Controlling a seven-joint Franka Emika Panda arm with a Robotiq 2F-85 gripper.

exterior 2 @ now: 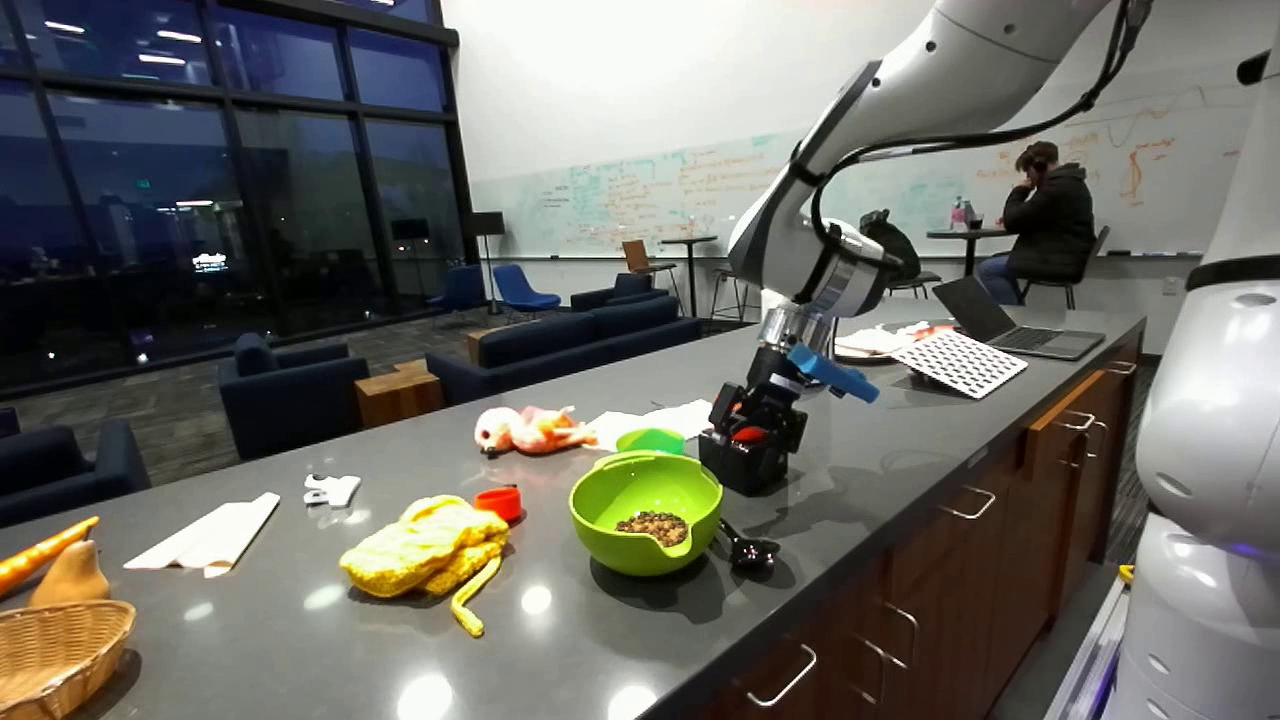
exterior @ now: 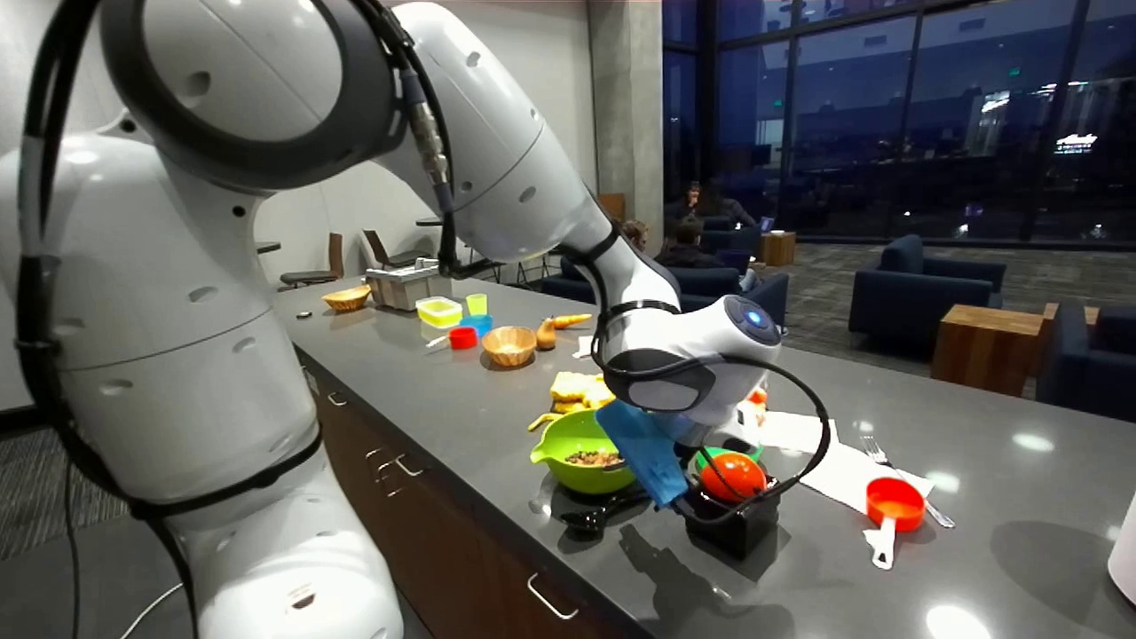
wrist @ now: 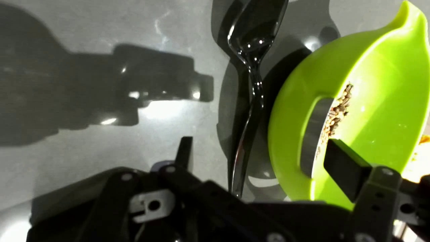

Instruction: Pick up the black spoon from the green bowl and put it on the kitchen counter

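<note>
The black spoon (wrist: 254,67) lies on the kitchen counter (wrist: 188,30), outside and beside the green bowl (wrist: 289,107). It also shows in both exterior views (exterior: 584,518) (exterior 2: 752,553). The bowl (exterior: 581,477) (exterior 2: 610,535) stands upright with small brown bits inside. In the wrist view my gripper (wrist: 263,153) is open and empty. The spoon's handle runs between its fingers in that view, and its end is hidden behind the gripper. One finger overlaps the bowl in the picture. In an exterior view the gripper (exterior 2: 758,402) is hard to tell from the black holder.
A black square holder (exterior: 735,532) with a red ball (exterior: 733,477) stands close beside the bowl. A yellow cloth (exterior 2: 430,550) and a pink toy (exterior 2: 530,432) lie nearby. A red scoop (exterior: 896,499), a fork (exterior: 874,450) and white paper lie farther along the counter.
</note>
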